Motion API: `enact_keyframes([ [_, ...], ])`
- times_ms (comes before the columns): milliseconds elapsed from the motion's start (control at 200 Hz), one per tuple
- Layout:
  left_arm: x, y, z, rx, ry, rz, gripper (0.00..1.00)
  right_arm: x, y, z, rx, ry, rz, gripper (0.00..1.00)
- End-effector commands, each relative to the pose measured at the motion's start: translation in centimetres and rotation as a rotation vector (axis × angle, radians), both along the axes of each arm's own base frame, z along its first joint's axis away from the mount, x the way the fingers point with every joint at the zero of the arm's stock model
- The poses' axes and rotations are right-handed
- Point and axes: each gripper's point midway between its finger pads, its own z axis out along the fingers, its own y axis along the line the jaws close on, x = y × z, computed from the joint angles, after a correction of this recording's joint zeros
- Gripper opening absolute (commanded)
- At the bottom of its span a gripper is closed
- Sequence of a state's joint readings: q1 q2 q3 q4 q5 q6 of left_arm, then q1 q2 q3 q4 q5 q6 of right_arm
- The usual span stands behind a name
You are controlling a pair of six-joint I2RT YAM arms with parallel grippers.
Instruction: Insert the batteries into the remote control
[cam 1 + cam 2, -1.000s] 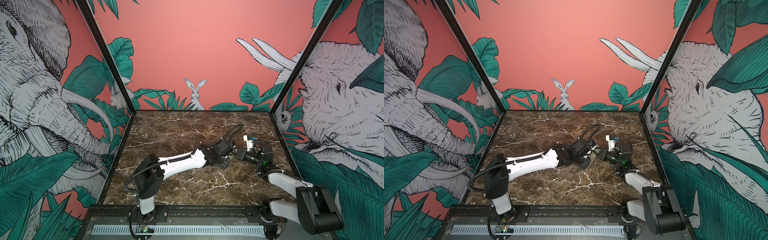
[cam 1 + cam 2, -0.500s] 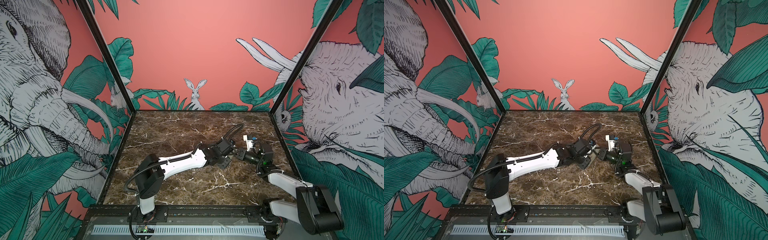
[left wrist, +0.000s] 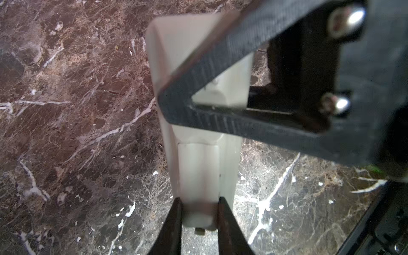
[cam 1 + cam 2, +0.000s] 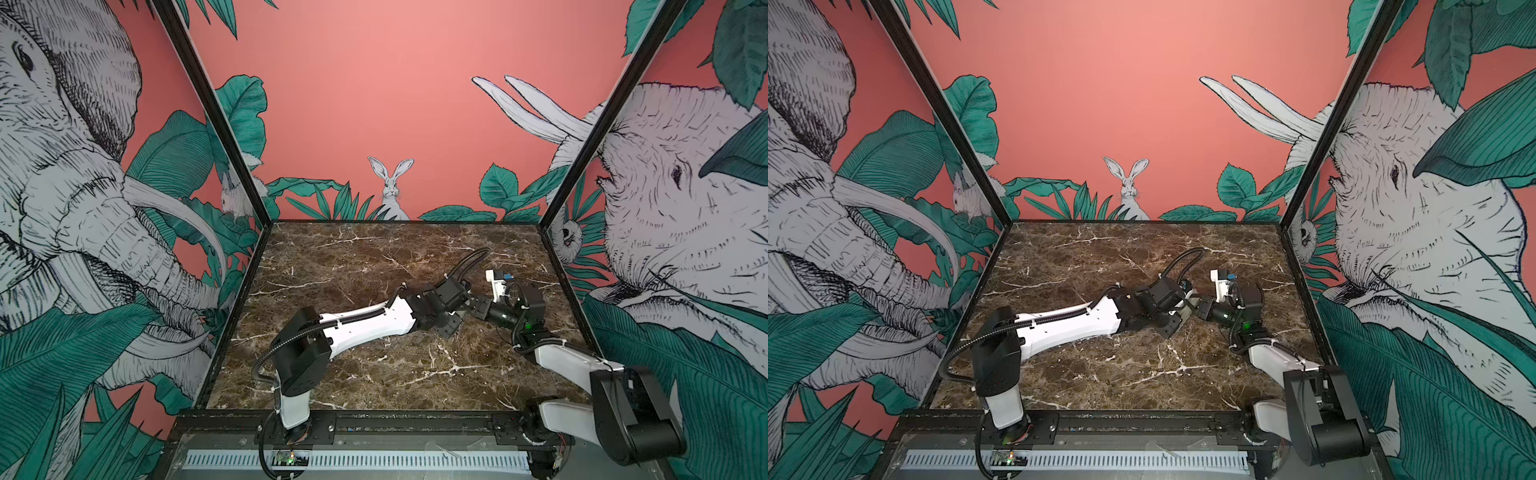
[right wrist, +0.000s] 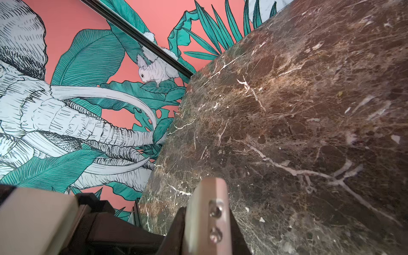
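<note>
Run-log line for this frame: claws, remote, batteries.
left claw: shut on remote control | right claw: shut on remote control | batteries: not visible

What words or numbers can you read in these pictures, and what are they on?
None can be read: the remote control shows only a plain back, its cover plate is blank, and the walls carry drawings, no letters.

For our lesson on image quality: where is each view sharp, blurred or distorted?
Left wrist view: remote control soft, the right gripper crossing it blurred, marble tabletop crisp. Right wrist view: nearest parts blurred, tabletop sharp. Both top views: sharp, walls splay outward.
</note>
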State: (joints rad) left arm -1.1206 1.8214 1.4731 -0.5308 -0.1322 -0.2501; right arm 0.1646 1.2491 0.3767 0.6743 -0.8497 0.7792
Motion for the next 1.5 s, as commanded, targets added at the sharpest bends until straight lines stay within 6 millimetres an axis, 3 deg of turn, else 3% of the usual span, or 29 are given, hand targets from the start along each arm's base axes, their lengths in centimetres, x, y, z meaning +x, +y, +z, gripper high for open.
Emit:
enact_keyframes([
  [0,0.2,-0.8,1.0,-0.023,-0.019,-0.009,0.2,-0.6,1.2,1.9,0.045,-0.066,0.074,0.0],
  [250,0.2,-0.8,1.0,-0.022,-0.022,-0.005,0.33,-0.7,1.4,1.8,0.047,-0.065,0.081,0.0],
  [695,0.2,-0.6,1.2,-0.028,-0.024,-0.003,0.43,-0.7,1.4,1.6,0.044,-0.062,0.078,0.0],
  [850,0.2,-0.4,1.7,-0.033,-0.035,-0.002,0.55,-0.7,1.4,1.5,0.047,-0.053,0.081,0.0],
  [1210,0.2,0.1,4.7,-0.084,-0.095,-0.026,0.67,-1.0,1.6,1.0,0.034,-0.027,0.108,0.0],
  [1380,-1.3,0.4,7.3,-0.144,-0.101,-0.11,0.7,-1.0,1.8,1.2,0.034,-0.022,0.126,0.0],
  [1495,-2.3,1.9,8.2,-0.146,-0.107,-0.151,0.72,-1.1,2.2,1.8,0.058,-0.016,0.158,0.0],
])
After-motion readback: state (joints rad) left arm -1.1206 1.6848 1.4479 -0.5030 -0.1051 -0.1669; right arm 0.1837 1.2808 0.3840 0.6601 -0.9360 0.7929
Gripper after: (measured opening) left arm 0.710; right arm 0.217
